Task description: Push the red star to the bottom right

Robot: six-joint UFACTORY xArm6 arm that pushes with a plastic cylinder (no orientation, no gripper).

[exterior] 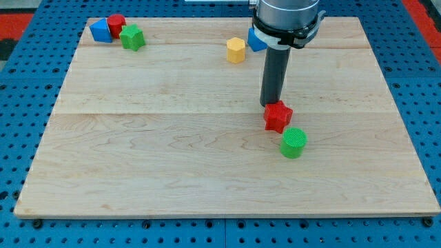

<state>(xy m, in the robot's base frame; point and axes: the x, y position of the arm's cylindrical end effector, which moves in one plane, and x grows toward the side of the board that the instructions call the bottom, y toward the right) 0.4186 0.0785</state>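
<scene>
green cylinder (pixel 293 142) | yellow hexagon (pixel 236 50) | green star (pixel 132 38) | red cylinder (pixel 116 25) | blue block (pixel 100 32)

Green cylinder (pixel 293 142) just bottom-right of red star (pixel 278 116).

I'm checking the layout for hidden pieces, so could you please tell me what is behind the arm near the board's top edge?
A blue block shows partly at the arm's left side; its shape and the rest are hidden. My tip stands against the red star.

My tip (pixel 270 104) touches the red star (pixel 278 116) (green cylinder (pixel 293 142) beside).
</scene>
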